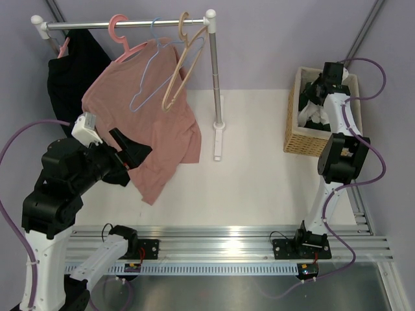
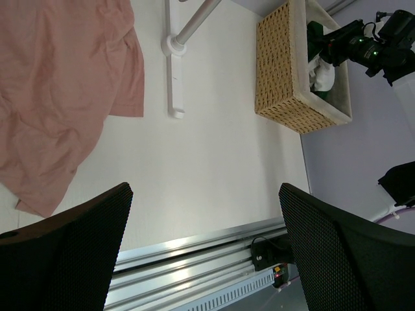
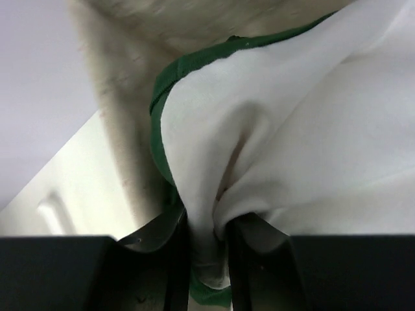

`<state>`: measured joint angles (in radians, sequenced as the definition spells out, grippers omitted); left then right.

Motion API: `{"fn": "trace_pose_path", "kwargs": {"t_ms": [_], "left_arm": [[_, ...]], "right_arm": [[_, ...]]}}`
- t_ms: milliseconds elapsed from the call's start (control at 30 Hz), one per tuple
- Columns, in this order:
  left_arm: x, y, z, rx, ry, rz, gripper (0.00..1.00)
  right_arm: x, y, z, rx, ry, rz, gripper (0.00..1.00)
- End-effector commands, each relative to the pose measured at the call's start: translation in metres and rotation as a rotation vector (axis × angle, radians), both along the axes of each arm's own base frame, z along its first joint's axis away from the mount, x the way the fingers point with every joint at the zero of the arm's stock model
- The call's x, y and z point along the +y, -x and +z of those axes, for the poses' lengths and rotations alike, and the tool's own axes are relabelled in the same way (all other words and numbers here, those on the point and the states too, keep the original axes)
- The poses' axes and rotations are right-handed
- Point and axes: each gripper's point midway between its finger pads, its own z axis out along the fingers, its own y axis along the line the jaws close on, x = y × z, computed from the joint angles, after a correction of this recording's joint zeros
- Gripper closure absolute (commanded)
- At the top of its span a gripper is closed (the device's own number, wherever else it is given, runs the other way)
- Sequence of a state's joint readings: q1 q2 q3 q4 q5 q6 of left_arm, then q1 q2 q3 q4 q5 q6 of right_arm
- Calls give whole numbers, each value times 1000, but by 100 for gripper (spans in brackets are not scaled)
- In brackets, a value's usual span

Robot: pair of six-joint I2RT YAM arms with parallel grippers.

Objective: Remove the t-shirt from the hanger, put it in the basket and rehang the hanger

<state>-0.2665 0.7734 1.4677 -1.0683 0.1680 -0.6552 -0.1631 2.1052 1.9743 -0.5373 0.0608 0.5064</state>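
The t-shirt (image 3: 292, 129), white with a green collar, lies bunched inside the wicker basket (image 1: 295, 139) at the right. My right gripper (image 3: 209, 240) reaches down into the basket, and a fold of the white cloth sits pinched between its two fingers. In the top view that gripper (image 1: 316, 91) is over the crumpled t-shirt (image 1: 314, 115). The hanger (image 1: 150, 71), thin light-blue wire, hangs bare on the rail, in front of the pink shirt. My left gripper (image 1: 133, 152) stands wide open at the left beside the pink shirt, with nothing between its fingers (image 2: 78, 240).
A dusty-pink t-shirt (image 1: 155, 123) hangs from a pink plastic hanger (image 1: 123, 35), with a tan wooden hanger (image 1: 178, 71) beside it and a black garment (image 1: 71, 71) at the rail's left end. The rack's post (image 1: 216, 78) and white foot (image 1: 219, 139) stand mid-table.
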Motion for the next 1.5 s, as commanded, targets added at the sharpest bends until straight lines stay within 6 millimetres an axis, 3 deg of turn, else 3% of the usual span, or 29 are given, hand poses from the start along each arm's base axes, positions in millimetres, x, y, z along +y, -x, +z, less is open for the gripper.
{"fn": "trace_pose_path", "kwargs": {"t_ms": [0,67,100,167,200,233,267,300,333,367,400,467,533,567,600,667,700,733,833,867,900,1000,1100,1133,1300,1467], "left_arm": [[2,4,20,-64,12,2,1],[3,7,20,-61,11,0,1],[3,8,21,-63,8,0,1],[5,10,19,-60,-8,0,1],[7,9,20,-64,-17,6,1],[8,9,19,-67,-32,4,1],[9,8,19,-69,-42,5,1],[11,6,20,-78,-60,12,1],[14,3,18,-88,-100,10,1],[17,1,17,-91,-124,17,1],[23,-7,15,-88,-160,50,1],[32,-14,17,-108,-220,78,1],[39,-25,19,-120,-258,114,1],[36,-27,22,-132,-256,102,1],[34,-29,26,-145,-249,97,1],[24,-29,30,-154,-209,60,1],[20,-30,34,-170,-187,47,1],[15,-30,33,-167,-156,34,1],[3,-30,25,-151,-102,-11,1],[0,-29,22,-145,-94,-25,1],[-1,-30,15,-131,-90,-28,1],[-2,-27,11,-130,-92,-41,1],[-1,-22,7,-130,-99,-43,1],[0,-21,5,-125,-99,-43,1],[-4,-10,-12,-91,-86,-75,1],[4,1,-13,-110,-108,-60,1]], "right_arm": [[44,-5,29,-110,-99,224,66],[39,1,30,-105,-79,197,52],[37,5,30,-94,-65,190,35],[26,16,38,-62,-18,141,20],[20,17,58,-83,13,122,4],[8,22,69,-77,57,67,0],[4,35,74,-30,72,42,0],[-1,37,111,-83,100,15,0],[-9,45,127,-83,130,-30,0],[-9,63,137,-52,132,-41,1],[-6,70,164,-100,130,-34,1],[2,97,188,-125,116,-30,1],[12,113,181,-101,62,-22,0],[18,129,194,-127,49,-6,1],[26,136,183,-99,25,18,1],[47,159,195,-122,-20,105,1],[55,166,184,-94,-19,152,0],[76,174,185,-98,-38,246,1],[107,204,170,-42,84,362,0],[150,221,173,-53,118,482,1],[162,229,161,-24,147,511,0],[211,259,158,-25,59,615,1],[232,288,171,-78,-110,660,0],[231,302,192,-164,-135,673,1],[228,352,234,-334,-177,752,1],[209,374,219,-261,-102,736,0]]}}
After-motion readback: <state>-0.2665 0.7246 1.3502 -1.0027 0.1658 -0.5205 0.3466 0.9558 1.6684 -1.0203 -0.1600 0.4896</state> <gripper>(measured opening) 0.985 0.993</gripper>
